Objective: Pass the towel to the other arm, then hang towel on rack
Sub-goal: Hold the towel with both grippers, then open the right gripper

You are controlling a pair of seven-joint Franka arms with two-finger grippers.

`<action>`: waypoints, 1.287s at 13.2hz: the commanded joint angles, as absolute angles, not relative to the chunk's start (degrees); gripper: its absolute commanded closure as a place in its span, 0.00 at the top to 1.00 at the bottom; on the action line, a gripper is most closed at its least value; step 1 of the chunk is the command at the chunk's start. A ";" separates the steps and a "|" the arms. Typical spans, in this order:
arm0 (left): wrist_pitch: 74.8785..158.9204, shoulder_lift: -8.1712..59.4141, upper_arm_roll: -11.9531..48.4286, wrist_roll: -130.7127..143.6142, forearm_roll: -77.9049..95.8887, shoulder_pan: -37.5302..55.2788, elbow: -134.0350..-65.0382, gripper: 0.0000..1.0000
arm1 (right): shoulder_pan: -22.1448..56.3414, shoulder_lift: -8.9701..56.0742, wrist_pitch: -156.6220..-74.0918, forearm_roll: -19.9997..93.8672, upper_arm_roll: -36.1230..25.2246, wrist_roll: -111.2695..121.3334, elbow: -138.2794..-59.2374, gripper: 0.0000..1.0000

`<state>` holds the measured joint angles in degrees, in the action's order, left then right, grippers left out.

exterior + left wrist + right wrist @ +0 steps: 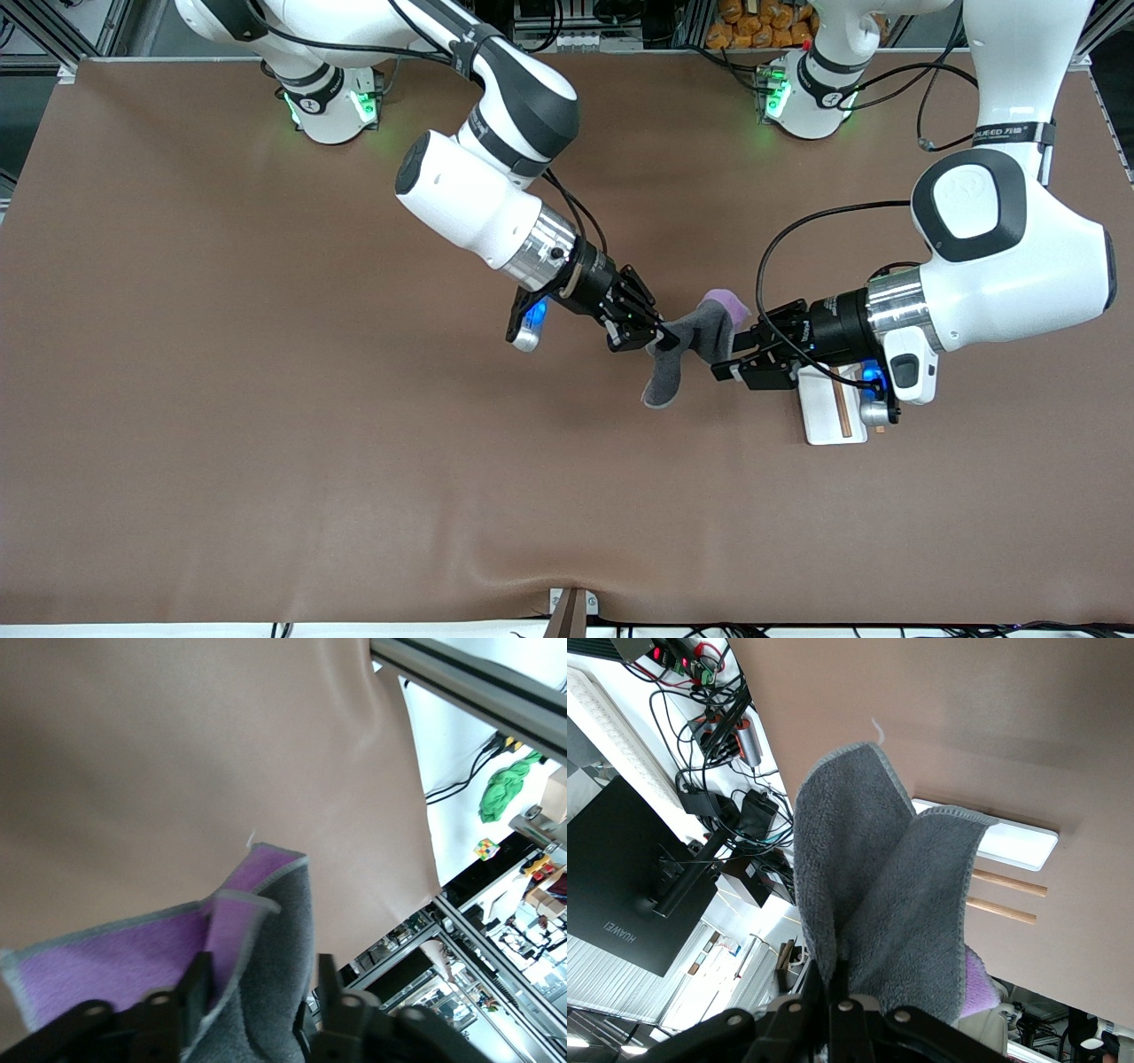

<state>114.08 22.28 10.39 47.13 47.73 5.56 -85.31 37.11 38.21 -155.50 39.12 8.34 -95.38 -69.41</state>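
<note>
Nearest the camera, a white rack [833, 409] lay on the tabletop [266, 399] under the left end effector [728, 356], its fingers straddling the towel [695, 341], not visibly clamped. The right end effector [657, 337] gripped the other edge in mid-air. Soft and limp, the towel looked best held by its hem.

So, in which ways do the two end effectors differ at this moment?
The right end effector is shut on the small dark grey cloth towel, while the left end effector has its fingers around the towel's other end, not clearly clamped. The right one is over bare table; the left one is over a white rack. Both are black and meet at the towel.
</note>
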 commanded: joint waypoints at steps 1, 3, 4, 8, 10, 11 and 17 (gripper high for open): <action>112.07 22.67 10.20 47.81 47.81 5.36 -84.99 0.19 | 36.65 38.23 -154.86 39.55 8.70 -95.62 -68.47 0.00; 110.66 22.76 10.28 47.81 45.89 5.10 -84.82 0.05 | 36.56 38.23 -154.86 39.55 8.70 -95.54 -68.47 0.00; 110.48 22.76 10.28 47.81 45.27 5.10 -84.81 0.05 | 36.65 38.23 -154.86 39.55 8.61 -95.62 -68.55 0.00; 110.39 22.76 10.28 47.38 45.09 4.49 -84.64 0.00 | 36.56 38.23 -154.86 39.46 8.61 -95.54 -68.64 0.00; 108.38 22.24 9.50 45.89 45.09 3.87 -84.20 0.00 | 36.48 38.23 -154.86 39.46 8.61 -95.54 -68.64 0.00; 108.02 21.89 9.41 45.10 45.09 3.08 -84.20 0.00 | 36.56 38.23 -154.78 39.46 8.61 -95.54 -68.64 0.00; 103.98 19.78 9.58 40.61 36.92 0.18 -84.11 0.00 | 36.74 37.79 -154.60 38.59 8.61 -95.71 -69.08 1.00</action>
